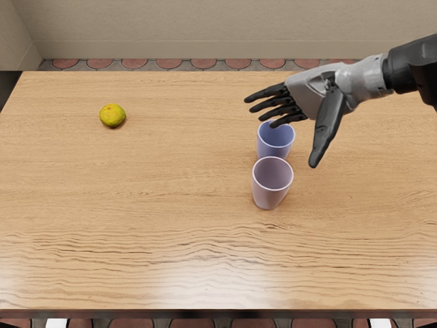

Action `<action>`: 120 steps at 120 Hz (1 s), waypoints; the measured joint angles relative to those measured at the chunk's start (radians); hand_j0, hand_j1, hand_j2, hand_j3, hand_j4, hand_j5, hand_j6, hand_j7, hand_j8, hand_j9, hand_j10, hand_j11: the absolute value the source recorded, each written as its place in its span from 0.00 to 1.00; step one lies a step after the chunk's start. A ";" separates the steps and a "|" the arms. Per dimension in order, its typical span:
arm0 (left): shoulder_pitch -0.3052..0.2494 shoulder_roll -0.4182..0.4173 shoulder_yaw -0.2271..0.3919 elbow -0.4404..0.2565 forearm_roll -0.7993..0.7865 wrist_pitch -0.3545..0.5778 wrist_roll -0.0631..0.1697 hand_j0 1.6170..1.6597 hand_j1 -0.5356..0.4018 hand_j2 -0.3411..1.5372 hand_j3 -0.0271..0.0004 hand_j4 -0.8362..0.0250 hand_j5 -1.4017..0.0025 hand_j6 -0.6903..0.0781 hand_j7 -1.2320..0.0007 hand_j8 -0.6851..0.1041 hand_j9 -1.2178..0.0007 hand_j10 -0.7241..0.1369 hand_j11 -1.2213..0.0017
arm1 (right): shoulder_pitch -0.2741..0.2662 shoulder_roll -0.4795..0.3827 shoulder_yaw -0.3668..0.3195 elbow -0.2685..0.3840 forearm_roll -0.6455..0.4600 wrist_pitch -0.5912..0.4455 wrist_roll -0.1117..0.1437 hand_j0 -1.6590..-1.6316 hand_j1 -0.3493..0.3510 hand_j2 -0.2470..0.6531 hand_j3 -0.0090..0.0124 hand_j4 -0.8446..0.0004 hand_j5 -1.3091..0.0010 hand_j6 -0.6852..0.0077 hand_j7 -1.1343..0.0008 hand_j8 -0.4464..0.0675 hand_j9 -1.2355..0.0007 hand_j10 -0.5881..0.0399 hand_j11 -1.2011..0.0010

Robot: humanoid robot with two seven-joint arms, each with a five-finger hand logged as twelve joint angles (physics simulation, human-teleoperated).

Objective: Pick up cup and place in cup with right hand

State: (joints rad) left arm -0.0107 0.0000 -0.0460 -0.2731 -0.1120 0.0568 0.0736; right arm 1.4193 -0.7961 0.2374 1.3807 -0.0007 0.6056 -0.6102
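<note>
The right hand is open, with its fingers stretched out and the thumb held well away from them; it has hold of nothing. Its shell is smooth, pale grey and hard-looking, while the long jointed fingers and the thumb are matte black. Seen from above, with twelve o'clock at the far edge, the fingers reach toward nine and the thumb hangs toward six to seven. The wrist runs back toward two to three o'clock into a black forearm.

The blue cup lies at seven to eight o'clock from the palm, its far rim partly covered by the lowest fingertips; whether they touch it cannot be told. It is smooth, round-mouthed and upright. At six o'clock from it stands the pale pink cup, also upright, round at the rim and narrowing to its base. Its rim overlaps the blue one in this view, and the pair are right beside each other, not nested.

Well apart, at nine o'clock from the hand, sits a roundish yellow-green citrus fruit with slightly mottled skin. All three rest on the wooden table, its light brown grain wavy and darker toward the near edge, where a glossy patch catches light.
</note>
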 joint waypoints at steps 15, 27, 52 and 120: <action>0.000 0.000 0.000 0.000 0.000 0.000 0.000 0.96 0.94 0.18 0.98 0.97 0.99 0.89 1.00 0.86 1.00 0.84 0.99 | 0.053 0.016 -0.012 0.005 -0.008 0.004 0.000 0.04 0.03 0.27 0.42 0.98 0.98 0.96 0.98 0.83 0.98 0.91 0.98; 0.000 0.000 0.000 0.000 0.000 0.000 0.000 0.96 0.94 0.18 0.98 0.97 0.99 0.89 1.00 0.86 1.00 0.84 0.99 | 0.106 0.068 -0.024 -0.055 -0.074 -0.148 -0.001 0.04 0.03 0.27 0.42 0.97 0.98 0.96 0.98 0.83 0.98 0.90 0.98; 0.000 0.000 0.000 0.000 0.000 0.000 0.000 0.96 0.94 0.18 0.99 0.97 0.99 0.89 1.00 0.86 1.00 0.84 0.99 | 0.261 0.260 -0.363 -0.089 -0.218 -0.755 -0.001 0.04 0.04 0.27 0.42 0.97 0.97 0.95 0.97 0.82 0.97 0.90 0.97; 0.000 0.000 0.000 0.000 0.000 0.000 0.000 0.96 0.94 0.18 0.99 0.97 0.99 0.89 1.00 0.86 1.00 0.84 0.99 | 0.328 0.549 -0.755 -0.091 -0.236 -1.123 -0.001 0.04 0.04 0.27 0.42 0.97 0.97 0.95 0.97 0.82 0.97 0.90 0.97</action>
State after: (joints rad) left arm -0.0107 0.0000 -0.0460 -0.2730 -0.1120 0.0568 0.0736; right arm 1.7475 -0.2466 -0.5174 1.2894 -0.2372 -0.5179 -0.6109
